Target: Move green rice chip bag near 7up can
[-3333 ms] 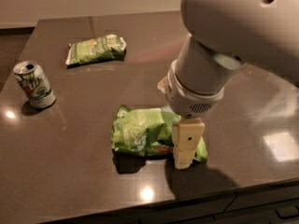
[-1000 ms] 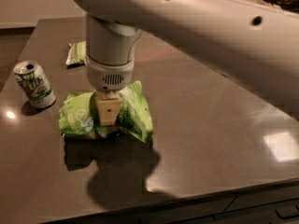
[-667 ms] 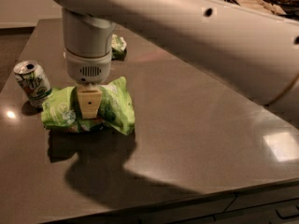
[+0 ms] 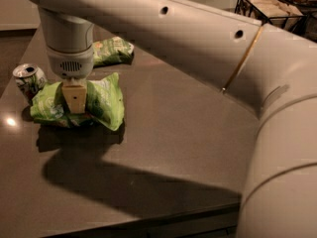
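Gripper [image 4: 74, 104] pinches bag [image 4: 106, 101] at its middle, just right of can [image 4: 28, 78]; contact with can unclear. Flat bag [image 4: 113, 50] lies behind-right of can, on table [image 4: 178, 133].

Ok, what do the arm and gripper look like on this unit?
The arm is smooth off-white, thick and rounded, with small dark round holes and a thin tan stripe. Its cylindrical wrist has a slotted grille. The gripper, at the green rice chip bag, has a flat tan finger.
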You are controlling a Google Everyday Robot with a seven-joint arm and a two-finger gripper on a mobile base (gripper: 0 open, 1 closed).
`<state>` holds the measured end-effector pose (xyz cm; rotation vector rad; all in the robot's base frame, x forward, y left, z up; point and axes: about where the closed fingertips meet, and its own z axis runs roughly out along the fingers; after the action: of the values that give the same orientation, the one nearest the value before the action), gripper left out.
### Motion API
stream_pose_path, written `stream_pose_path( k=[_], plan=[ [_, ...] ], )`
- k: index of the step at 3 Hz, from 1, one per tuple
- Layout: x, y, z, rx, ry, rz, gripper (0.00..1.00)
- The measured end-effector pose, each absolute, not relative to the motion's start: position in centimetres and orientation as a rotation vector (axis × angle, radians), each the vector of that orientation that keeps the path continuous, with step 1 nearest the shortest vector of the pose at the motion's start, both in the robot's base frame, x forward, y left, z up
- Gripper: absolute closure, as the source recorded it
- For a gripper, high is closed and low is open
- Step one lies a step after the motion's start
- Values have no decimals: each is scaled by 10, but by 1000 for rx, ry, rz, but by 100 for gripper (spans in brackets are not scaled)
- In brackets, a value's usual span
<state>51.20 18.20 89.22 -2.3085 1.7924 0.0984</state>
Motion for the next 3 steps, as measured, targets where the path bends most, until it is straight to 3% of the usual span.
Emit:
stream_pose_path(
  k=[3],
  plan=[
    [522,189,894,-2288,1796,63,8]
  ],
)
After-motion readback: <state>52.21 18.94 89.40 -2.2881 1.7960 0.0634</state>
